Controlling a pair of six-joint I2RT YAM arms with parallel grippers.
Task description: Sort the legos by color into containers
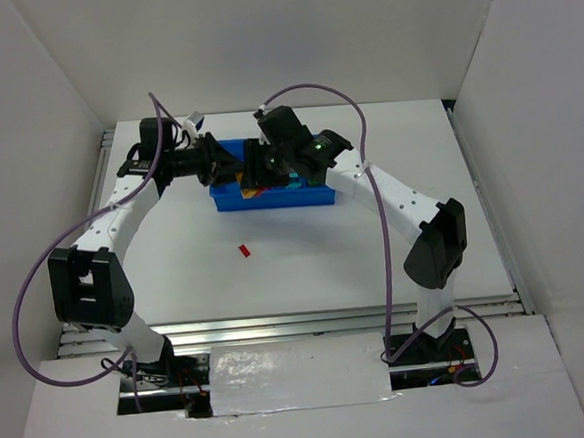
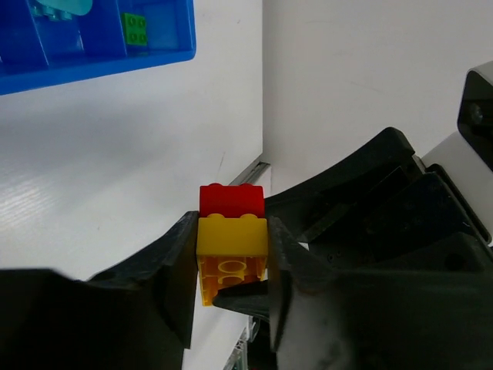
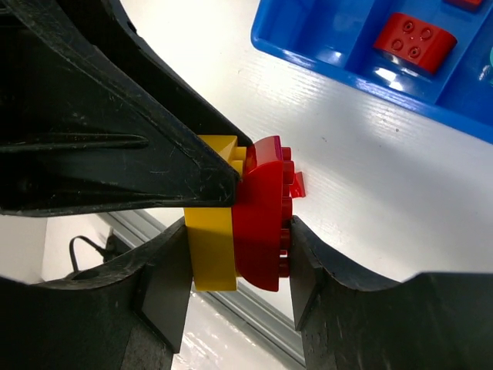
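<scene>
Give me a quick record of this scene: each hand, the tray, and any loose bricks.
left hand: shut on red-and-yellow stack
right hand: shut on the same stack
blue tray: far centre of table; contents include a red brick and a green brick
loose red piece: on table, nearer the arm bases than the tray

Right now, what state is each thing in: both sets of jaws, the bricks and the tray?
Left gripper: jaws shut on the yellow brick.
Right gripper: jaws shut across the yellow brick and red brick.
Red brick: joined to the yellow brick, off the table.
Loose red piece: lying on the table, unsorted.
Tray: flat on the table, a green brick inside.
</scene>
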